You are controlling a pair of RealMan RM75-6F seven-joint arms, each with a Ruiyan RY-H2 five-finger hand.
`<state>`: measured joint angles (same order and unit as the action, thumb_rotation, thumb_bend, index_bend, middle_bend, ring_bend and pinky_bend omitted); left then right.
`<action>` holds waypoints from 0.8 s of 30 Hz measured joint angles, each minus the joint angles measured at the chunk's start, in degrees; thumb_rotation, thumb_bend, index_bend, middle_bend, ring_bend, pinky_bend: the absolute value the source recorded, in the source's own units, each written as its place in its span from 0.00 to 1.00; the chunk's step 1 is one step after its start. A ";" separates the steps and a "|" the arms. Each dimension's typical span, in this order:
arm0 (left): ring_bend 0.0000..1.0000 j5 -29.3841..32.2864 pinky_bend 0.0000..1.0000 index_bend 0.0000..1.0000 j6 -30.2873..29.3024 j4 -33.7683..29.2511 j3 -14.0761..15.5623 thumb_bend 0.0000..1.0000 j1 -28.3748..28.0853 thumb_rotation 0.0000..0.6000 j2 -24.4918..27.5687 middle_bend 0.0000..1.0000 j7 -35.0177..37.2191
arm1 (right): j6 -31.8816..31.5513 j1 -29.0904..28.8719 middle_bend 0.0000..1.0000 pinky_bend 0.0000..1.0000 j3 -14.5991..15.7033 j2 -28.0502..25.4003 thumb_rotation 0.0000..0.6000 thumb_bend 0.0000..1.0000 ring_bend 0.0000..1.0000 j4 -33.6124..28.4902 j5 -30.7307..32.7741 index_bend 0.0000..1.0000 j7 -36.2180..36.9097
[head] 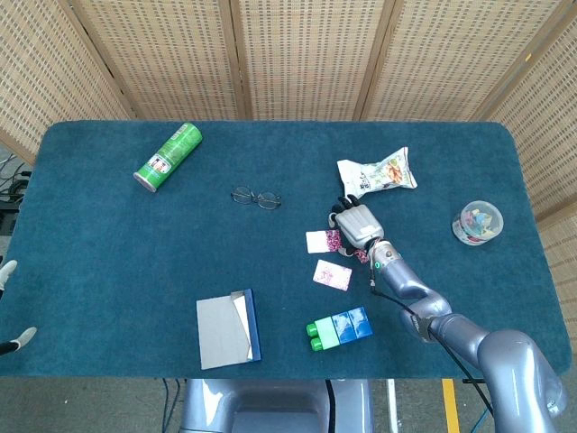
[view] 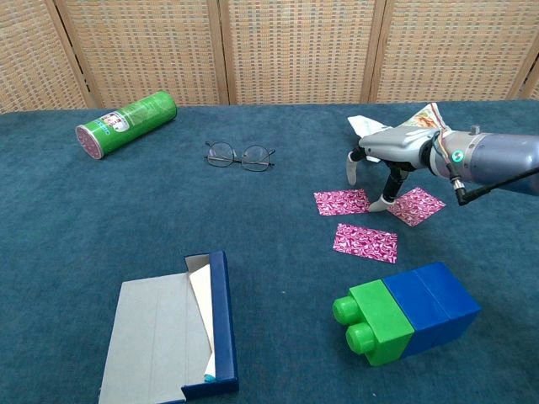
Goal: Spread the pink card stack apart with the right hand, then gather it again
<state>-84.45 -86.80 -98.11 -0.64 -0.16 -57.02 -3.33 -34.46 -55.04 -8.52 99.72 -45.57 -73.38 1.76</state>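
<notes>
Woven screens stand behind a table (head: 108, 271) covered in deep teal cloth. The right arm reaches in from the near right edge, its right hand (view: 389, 151) arched palm-down over the pink cards (view: 365, 241), fingers (view: 387, 199) spread a little and pointing down, one tip resting between two cards; it holds nothing. Three cards lie fanned apart (none overlapping): one left of the hand, one right, one nearer the block. A green-and-blue block (view: 407, 312) sits near them, an open blue box (view: 173, 337) left of it. Further back lie a green can (head: 168, 157), a snack bag (head: 377, 173) and glasses (head: 255, 197).
</notes>
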 measured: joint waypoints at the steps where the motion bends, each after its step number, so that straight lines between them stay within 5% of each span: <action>1: 0.00 -0.04 0.00 0.00 0.06 -0.09 -0.01 0.12 -0.06 1.00 0.00 0.00 -0.10 | -0.12 0.08 0.20 0.00 0.01 -0.16 1.00 0.26 0.00 -0.39 -0.17 0.35 0.38; 24: 0.00 0.14 0.00 0.00 0.20 0.83 -0.01 0.12 0.02 1.00 -0.24 0.00 0.67 | 2.83 -1.04 0.20 0.00 -1.46 0.64 1.00 0.26 0.00 -0.12 2.54 0.35 -2.39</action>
<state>-84.31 -86.60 -97.28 -0.65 -0.13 -57.25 -2.66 -31.64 -56.08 -9.98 100.36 -45.69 -70.84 -0.63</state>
